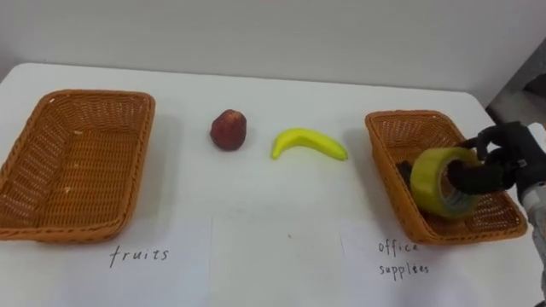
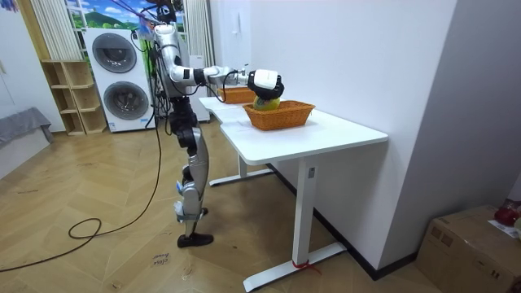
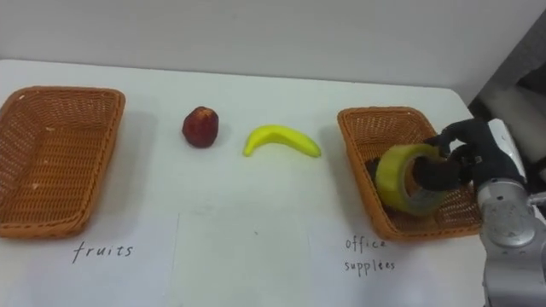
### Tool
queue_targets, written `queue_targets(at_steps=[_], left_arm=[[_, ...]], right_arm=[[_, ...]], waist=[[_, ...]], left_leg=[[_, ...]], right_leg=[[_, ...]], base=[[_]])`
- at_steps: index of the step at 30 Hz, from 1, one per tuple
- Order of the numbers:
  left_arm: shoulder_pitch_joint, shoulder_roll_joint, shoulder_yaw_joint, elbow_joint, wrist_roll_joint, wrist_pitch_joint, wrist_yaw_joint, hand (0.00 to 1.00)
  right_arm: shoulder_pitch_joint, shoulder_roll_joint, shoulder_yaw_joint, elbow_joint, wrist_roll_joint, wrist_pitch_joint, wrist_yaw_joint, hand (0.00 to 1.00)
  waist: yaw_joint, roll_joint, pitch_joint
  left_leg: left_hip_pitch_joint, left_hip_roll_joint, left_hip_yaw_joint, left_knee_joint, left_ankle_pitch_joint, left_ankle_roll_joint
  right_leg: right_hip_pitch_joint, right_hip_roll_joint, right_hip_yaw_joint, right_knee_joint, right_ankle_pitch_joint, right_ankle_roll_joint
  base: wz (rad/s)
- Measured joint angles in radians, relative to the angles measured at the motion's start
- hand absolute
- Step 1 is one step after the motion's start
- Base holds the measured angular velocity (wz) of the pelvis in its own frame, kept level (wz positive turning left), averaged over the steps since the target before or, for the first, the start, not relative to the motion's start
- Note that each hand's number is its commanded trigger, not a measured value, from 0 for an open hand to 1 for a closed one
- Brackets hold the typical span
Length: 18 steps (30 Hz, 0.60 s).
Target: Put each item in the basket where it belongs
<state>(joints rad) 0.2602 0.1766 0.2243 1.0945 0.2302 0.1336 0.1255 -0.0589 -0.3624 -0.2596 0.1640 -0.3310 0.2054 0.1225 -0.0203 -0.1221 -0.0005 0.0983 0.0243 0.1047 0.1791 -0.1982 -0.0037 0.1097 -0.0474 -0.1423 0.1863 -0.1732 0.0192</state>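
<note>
A yellow-green roll of tape hangs over the right wicker basket, the one above the paper label for office supplies. My right hand is shut on the roll, its fingers curled round the rim and through the hole. A dark object lies in that basket, partly hidden under the roll. A red apple and a yellow banana lie on the white table between the baskets. The left basket, labelled fruits, holds nothing. In the room view I stand at the table's long side with the tape roll held over the near basket.
Handwritten paper labels lie at the table's front edge, below each basket. A white wall runs behind the table. The room view has washing machines and a wooden shelf behind me, and a cardboard box on the floor at its right.
</note>
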Motion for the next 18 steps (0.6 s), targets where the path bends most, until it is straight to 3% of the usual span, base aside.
queue_targets(at_steps=[5, 18], left_arm=[[0.007, 0.0, 0.008, 0.0, 0.001, 0.012, 0.0, 0.0], [0.019, 0.0, 0.008, -0.066, 0.0, 0.029, -0.002, 0.0]], right_arm=[[0.005, 0.0, 0.0, 0.014, 0.011, 0.001, 0.0, 1.0], [0.011, 0.0, 0.002, 0.021, -0.027, 0.014, 0.006, 1.0]], waist=[[-0.002, 0.008, -0.0048], [0.006, 0.009, -0.0039]], left_leg=[[0.001, 0.0, 0.001, 0.003, 0.0, 0.0], [-0.001, -0.001, 0.001, 0.006, 0.0, 0.0]], right_leg=[[0.002, 0.0, 0.0, 0.0, 0.0, 0.0], [-0.004, -0.001, 0.0, -0.002, 0.0, 0.0]], base=[[0.0], [0.0]])
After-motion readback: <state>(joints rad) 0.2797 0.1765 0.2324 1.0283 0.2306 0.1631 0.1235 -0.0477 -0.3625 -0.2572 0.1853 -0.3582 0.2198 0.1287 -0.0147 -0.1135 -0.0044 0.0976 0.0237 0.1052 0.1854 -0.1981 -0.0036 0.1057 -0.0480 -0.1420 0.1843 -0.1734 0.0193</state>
